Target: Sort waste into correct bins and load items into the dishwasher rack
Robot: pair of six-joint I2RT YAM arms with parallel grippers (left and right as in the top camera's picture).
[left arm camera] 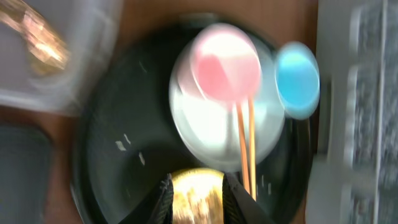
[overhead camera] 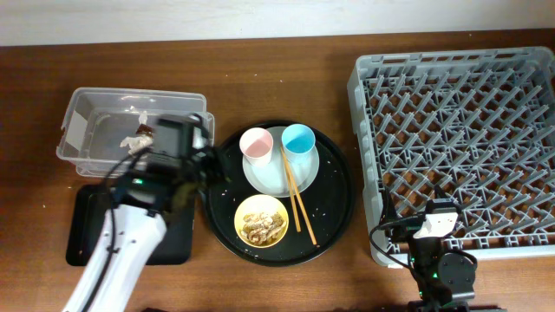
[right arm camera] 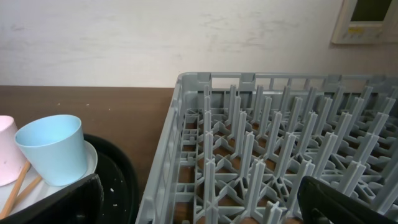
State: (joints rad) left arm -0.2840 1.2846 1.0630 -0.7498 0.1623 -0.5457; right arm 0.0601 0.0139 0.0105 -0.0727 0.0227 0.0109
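On the round black tray (overhead camera: pixel 334 186) lie a pale plate (overhead camera: pixel 279 173), a pink cup (overhead camera: pixel 257 145), a blue cup (overhead camera: pixel 297 139), wooden chopsticks (overhead camera: pixel 299 195) and a yellow bowl (overhead camera: pixel 262 219) of tan food scraps. A gold wrapper (overhead camera: pixel 139 139) lies in the clear tub (overhead camera: pixel 82 117). My left gripper (overhead camera: pixel 201 156) hovers between the tub and the round tray. Its wrist view is blurred, and the jaws stand a little apart and hold nothing (left arm camera: pixel 196 198), with the yellow bowl (left arm camera: pixel 196 190) below. My right gripper (right arm camera: pixel 199 211) is wide open at the front left corner of the grey rack (overhead camera: pixel 460 139).
A shallow black rectangular tray (overhead camera: pixel 87 234) sits in front of the clear tub, partly under my left arm. The rack (right arm camera: pixel 186 81) is full of upright pegs. The blue cup (right arm camera: pixel 53 149) stands left of the right gripper's left finger (right arm camera: pixel 56 202).
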